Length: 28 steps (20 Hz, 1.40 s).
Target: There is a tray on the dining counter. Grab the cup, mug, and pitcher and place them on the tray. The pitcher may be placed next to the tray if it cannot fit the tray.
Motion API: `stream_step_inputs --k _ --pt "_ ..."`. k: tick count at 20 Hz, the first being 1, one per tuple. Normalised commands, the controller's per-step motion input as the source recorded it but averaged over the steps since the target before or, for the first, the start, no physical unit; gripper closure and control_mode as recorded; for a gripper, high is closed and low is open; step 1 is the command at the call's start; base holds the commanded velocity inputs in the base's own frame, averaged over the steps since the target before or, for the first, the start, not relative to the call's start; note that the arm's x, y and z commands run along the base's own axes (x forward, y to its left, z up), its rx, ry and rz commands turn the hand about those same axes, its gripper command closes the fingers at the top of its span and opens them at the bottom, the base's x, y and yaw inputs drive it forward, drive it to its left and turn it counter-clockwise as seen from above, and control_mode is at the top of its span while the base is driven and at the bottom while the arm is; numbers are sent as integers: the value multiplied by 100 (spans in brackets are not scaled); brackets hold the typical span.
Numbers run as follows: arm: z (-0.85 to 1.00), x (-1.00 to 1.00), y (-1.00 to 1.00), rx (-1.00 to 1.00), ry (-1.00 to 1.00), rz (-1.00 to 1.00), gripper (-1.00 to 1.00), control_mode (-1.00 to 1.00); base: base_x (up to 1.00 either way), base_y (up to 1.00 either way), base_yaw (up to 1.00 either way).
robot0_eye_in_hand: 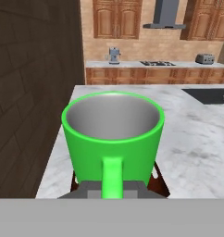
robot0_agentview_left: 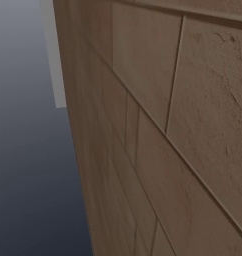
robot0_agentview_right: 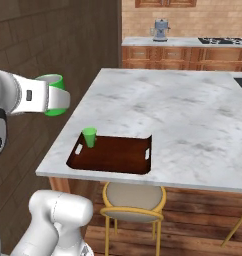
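The tray [robot0_agentview_right: 113,156] lies on the tabletop [robot0_agentview_right: 193,120] at its near left corner. The cup [robot0_agentview_right: 89,137] stands in the tray's far left corner. The mug [robot0_agentview_right: 55,95] hangs left of the tray, off the tabletop, above the cup's level. A stool [robot0_agentview_right: 133,202] stands below the tray.

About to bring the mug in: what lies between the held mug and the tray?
In the right base view, only open air beside the dining counter separates the mug from the tray; the cup stands inside it.

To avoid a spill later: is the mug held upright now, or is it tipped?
Upright. In the hand view the mug shows its open mouth on top, its rim level, its handle between the shut gripper fingers.
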Motion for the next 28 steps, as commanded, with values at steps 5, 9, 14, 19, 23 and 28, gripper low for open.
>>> stream_step_inputs --k 5,9,14,19,23,28 --pt "-29 0 0 0 0 0 100 -100 0 0 0" --pt "-55 0 0 0 0 0 100 -100 0 0 0" --pt "-41 1 0 0 0 0 100 -100 0 0 0" --pt "-29 13 0 0 0 0 100 -100 0 0 0" --pt "-31 15 0 0 0 0 100 -100 0 0 0" --pt "-15 11 0 0 1 10 100 -100 0 0 0"
